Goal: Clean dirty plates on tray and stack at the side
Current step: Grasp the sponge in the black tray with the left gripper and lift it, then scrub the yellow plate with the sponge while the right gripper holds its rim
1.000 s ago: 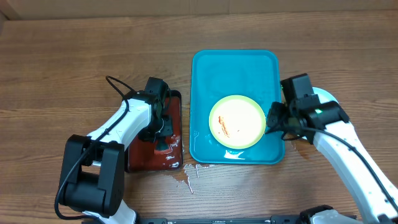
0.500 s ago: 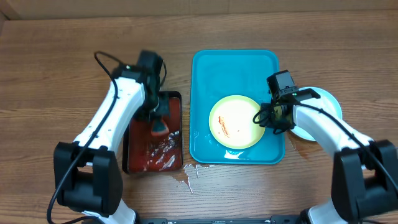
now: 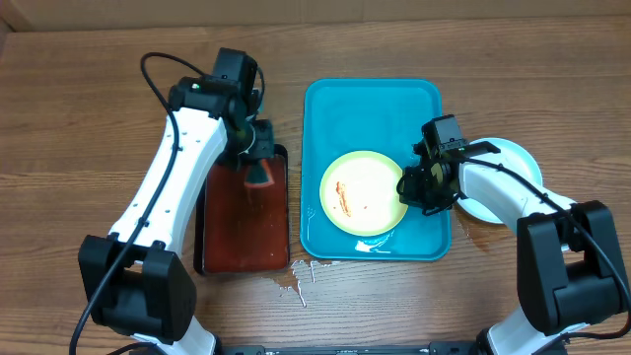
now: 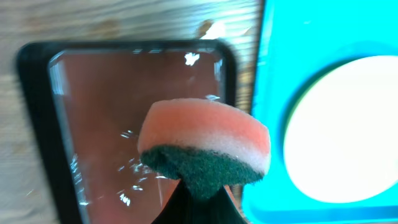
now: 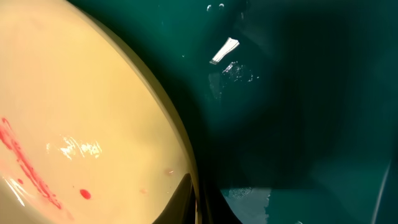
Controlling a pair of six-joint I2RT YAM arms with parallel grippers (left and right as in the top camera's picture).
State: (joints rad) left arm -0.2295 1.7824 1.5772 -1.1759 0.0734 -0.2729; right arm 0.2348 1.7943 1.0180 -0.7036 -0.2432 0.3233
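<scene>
On the table [image 3: 79,118], as seen from overhead:

- The blue tray [image 3: 370,104] lies at the centre, long side running away from the arms. Its floor shows wet patches near the front edge.
- One green-rimmed plate [image 3: 360,192] lies flat in the front half of the blue tray. A reddish smear [image 3: 343,197] marks the left of its white centre.
- The right gripper [image 3: 407,189] is at that plate's right edge. In the right wrist view its fingers are pinched tight on the rim.
- A blue-rimmed plate [image 3: 518,158] rests on the table just right of the blue tray, partly covered by the right arm.
- A black tray [image 3: 242,232] holding reddish-brown liquid lies just left of the blue tray.
- The left gripper [image 3: 258,163] hangs over the far end of the black tray, clamped narrow on a sponge [image 3: 260,177]. The sponge is orange with a dark green scouring side.
- Small splashes [image 3: 296,278] lie on the wood in front of the gap between the two trays.
</scene>
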